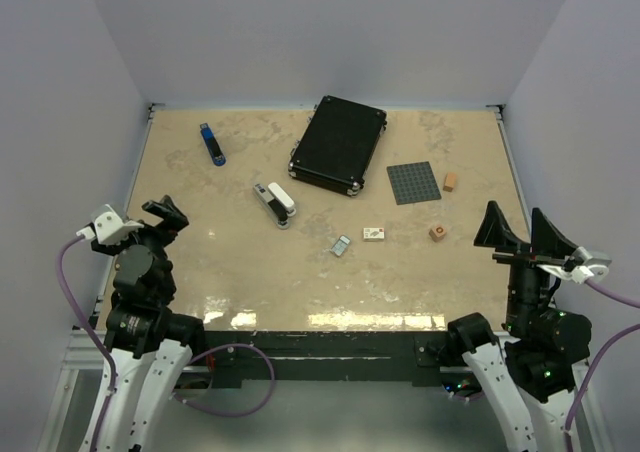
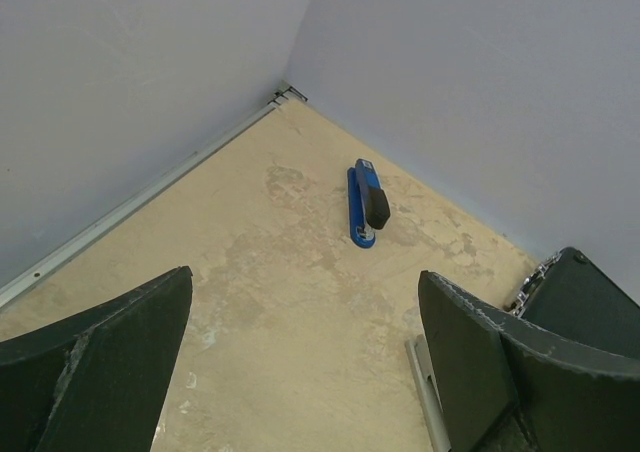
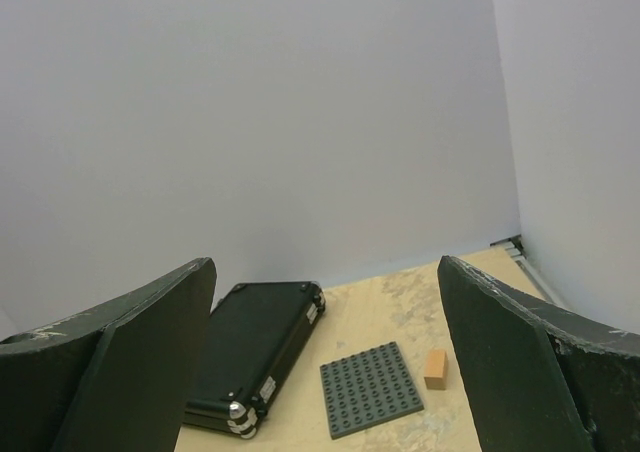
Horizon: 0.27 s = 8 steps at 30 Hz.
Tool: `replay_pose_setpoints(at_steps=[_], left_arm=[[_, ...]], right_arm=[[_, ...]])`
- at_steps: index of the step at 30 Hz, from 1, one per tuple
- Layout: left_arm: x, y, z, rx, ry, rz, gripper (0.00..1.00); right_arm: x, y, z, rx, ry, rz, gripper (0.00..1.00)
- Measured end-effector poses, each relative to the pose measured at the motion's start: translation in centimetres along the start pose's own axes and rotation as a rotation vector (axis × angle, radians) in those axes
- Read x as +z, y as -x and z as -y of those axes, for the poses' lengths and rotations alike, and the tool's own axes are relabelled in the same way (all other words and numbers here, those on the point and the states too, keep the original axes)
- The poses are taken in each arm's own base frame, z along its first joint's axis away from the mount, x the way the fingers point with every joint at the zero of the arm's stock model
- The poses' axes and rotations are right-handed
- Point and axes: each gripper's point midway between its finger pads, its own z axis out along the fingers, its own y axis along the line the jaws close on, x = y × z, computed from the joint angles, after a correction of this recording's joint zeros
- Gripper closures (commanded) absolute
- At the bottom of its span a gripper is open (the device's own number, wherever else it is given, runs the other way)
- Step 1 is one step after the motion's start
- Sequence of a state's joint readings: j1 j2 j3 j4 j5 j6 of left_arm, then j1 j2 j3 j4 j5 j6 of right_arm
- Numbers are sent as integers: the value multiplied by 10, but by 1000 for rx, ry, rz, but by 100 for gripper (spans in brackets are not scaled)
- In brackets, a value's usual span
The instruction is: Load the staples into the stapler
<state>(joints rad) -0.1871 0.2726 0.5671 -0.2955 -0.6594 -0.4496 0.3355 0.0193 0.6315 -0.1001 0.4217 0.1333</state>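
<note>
The staples box [image 1: 374, 234], tiny, white with red and green marks, lies flat near the table's middle. A white and black stapler [image 1: 275, 204] lies to its left; a grey edge of it shows in the left wrist view [image 2: 427, 384]. A blue stapler [image 1: 212, 144] lies at the far left and also shows in the left wrist view [image 2: 366, 202]. My left gripper [image 1: 160, 222] [image 2: 305, 302] is open and empty at the near left. My right gripper [image 1: 520, 230] [image 3: 325, 302] is open and empty at the near right.
A black case [image 1: 340, 142] [image 3: 250, 352] lies at the back middle. A grey studded baseplate [image 1: 413, 182] [image 3: 372, 387] and an orange block [image 1: 450, 182] [image 3: 435, 368] lie right of it. A wooden cube [image 1: 437, 232] and a small grey object [image 1: 341, 245] flank the box.
</note>
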Motion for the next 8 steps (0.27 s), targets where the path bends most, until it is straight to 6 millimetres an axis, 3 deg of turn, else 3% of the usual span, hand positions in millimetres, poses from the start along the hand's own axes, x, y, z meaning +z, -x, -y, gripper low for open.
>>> replay_pose_setpoints(at_steps=[8], left_arm=[[1,-2,2,3,-9,-8,0]], right_arm=[[0,0,-3,-5,18,1,1]])
